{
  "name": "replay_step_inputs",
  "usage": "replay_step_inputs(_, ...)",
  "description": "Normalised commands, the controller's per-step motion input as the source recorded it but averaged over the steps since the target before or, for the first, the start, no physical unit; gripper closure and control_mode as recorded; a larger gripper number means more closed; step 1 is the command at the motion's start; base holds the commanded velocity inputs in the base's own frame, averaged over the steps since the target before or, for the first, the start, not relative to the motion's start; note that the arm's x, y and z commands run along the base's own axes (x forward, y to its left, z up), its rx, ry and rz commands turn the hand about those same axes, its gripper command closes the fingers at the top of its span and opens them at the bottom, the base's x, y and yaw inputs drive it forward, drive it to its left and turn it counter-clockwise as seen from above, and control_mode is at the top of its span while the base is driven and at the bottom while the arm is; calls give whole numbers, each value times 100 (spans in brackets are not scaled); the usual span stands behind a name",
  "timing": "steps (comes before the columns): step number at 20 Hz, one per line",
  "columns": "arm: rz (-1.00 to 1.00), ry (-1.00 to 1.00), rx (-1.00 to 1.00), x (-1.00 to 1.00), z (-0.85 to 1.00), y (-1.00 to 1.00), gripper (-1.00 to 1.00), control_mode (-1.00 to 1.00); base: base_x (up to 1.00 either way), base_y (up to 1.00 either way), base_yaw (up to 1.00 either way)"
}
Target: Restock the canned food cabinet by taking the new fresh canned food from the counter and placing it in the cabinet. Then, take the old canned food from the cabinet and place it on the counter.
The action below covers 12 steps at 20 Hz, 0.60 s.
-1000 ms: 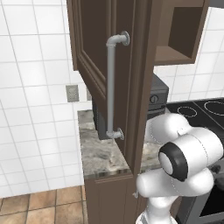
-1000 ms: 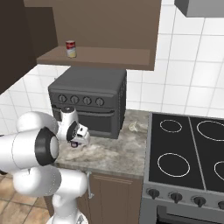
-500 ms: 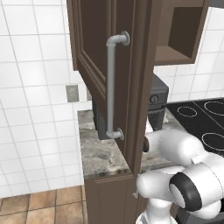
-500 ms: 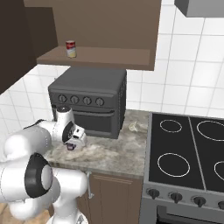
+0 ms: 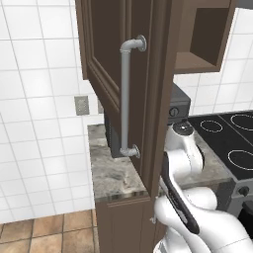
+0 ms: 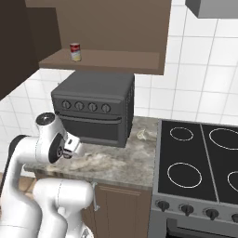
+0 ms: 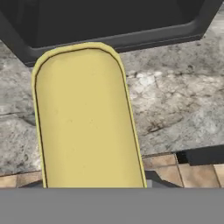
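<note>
A yellow can (image 7: 85, 118) looms large and close in the hand view, lying lengthwise over the counter (image 7: 175, 105) and hiding my fingertips. My gripper (image 6: 73, 148) hangs low over the counter (image 6: 116, 162) by the oven's front left corner, shut on that can. The cabinet (image 6: 107, 60) stands open above, with a red and white can (image 6: 75, 52) upright at the left of its shelf. Its open door (image 5: 106, 44), with the grey pipe handle (image 5: 125, 99), juts toward me.
A dark toaster oven (image 6: 95, 109) sits on the counter under the cabinet shelf. The black stovetop (image 6: 200, 158) lies to the right. Pale marbling shows on the counter beside the oven. The open door stands close to my arm's left side.
My arm has folded lower, its elbow dropping away. The hand has drifted slightly left and down before the oven, still holding the can.
</note>
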Motion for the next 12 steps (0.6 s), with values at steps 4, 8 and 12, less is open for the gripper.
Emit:
replay_step_inputs(4,-7,-35,2,-93,100,-54,100,-100,0,0,0)
replay_step_inputs(8,-1,-30,7,-68,100,-45,100,-100,0,0,0)
replay_step_inputs(12,0,-33,6,-25,100,-34,100,-100,0,0,0)
